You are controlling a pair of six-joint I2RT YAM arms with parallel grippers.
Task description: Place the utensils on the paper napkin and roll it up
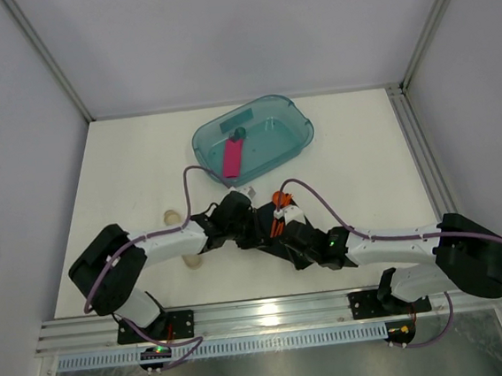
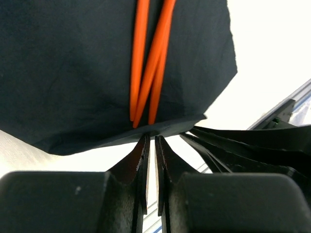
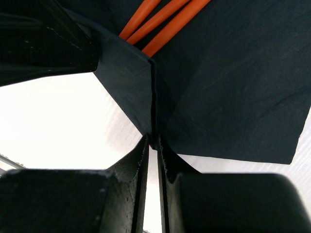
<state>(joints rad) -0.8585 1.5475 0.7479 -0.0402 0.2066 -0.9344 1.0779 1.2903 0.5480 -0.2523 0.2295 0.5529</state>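
Both arms reach inward; left pincer (image 2: 150, 140), right pincer (image 3: 152, 141) clamped, jaws near-touching.

**Tub, Pink Bar and Beige Pieces on a White Table**

A teal translucent tub (image 1: 286, 136) sits in the upper middle of the frame on the white table (image 1: 366, 177). Inside it a pink flat bar (image 1: 231, 158) lies towards the tub's lower left, with a small dark teal object (image 1: 238, 134) at its upper end. Left of centre is a pale beige round piece (image 1: 172, 218), with a second beige piece (image 1: 192, 263) below it. A metal rail (image 1: 272, 313) spans the bottom of the frame, above a white slotted strip (image 1: 275, 341).
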